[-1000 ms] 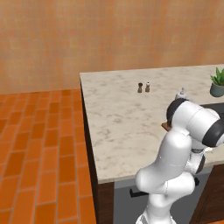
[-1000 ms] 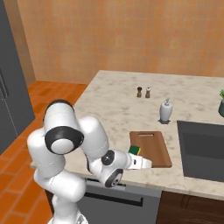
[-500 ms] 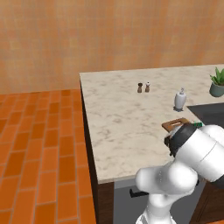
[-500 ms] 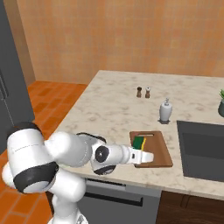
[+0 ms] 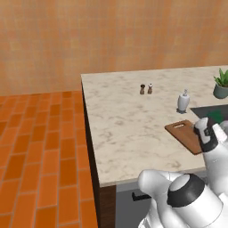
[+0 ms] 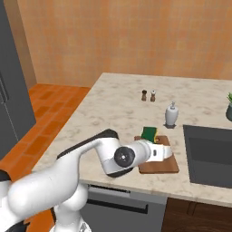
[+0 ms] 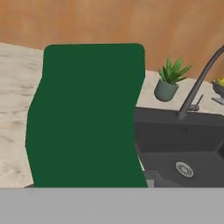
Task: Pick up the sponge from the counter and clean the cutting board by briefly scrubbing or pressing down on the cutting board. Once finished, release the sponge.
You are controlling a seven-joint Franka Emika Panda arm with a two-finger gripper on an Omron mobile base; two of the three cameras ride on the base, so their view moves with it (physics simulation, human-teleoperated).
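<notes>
- Right now the pincer (image 6: pixel 154 138) is clamped on the sponge (image 6: pixel 148 133), holding it over the far end of the cutting board (image 6: pixel 158 163).
- Green side of the sponge looms close in the hand view, with the sink (image 7: pixel 183 148) and a potted plant (image 7: pixel 168 83) beyond it.
- Cutting board lies on the tabletop (image 6: pixel 113 113), just beside the sink.
- A soap bottle (image 6: pixel 171 114) stands just behind the board; two shakers (image 6: pixel 148 95) sit farther back.

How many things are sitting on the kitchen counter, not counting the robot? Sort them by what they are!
Shakers: 2
Soap dispenser: 1
Potted plant: 1
Cutting board: 1
Sponge, held in the gripper over the board: 1
Fruit bowl: 1
Total: 7
</notes>
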